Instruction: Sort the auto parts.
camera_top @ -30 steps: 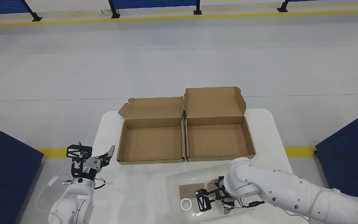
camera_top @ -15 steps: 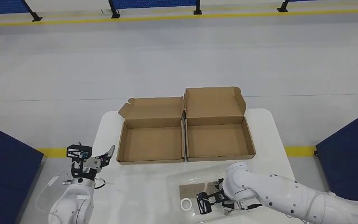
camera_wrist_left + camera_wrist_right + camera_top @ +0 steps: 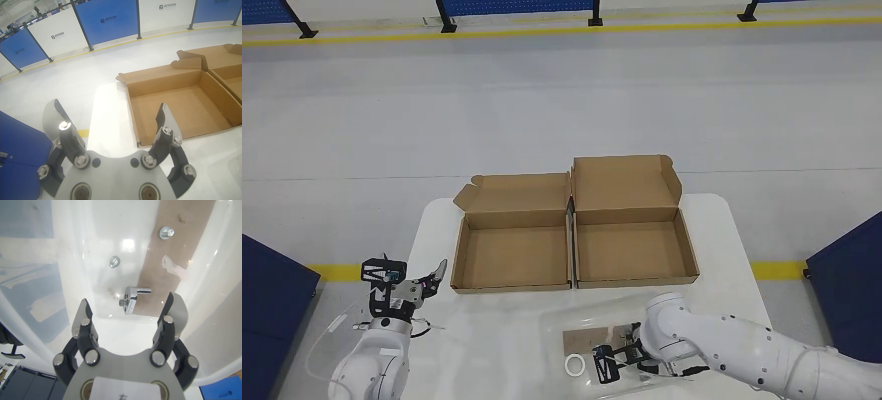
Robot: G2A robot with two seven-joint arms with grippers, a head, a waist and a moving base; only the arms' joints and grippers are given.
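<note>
The right gripper [image 3: 128, 299] holds its fingers apart, and a metal bracket [image 3: 132, 294] lies just ahead between their tips, on the floor of the clear bin [image 3: 217, 291], with a bolt [image 3: 114, 262] farther ahead. The left gripper [image 3: 110, 104] is spread too, with an open cardboard box [image 3: 179, 108] before it.

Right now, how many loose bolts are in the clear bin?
2. One bolt sits on the brown strip; the other bolt on the bin floor beside it. More may hide under the right end effector.

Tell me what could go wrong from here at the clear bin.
The open right gripper hangs above a shiny chrome block standing on its edge, with a side pin; its grip could slip off the smooth metal. The clear plastic bin's curved wall is close, so a bump might shift it.
</note>
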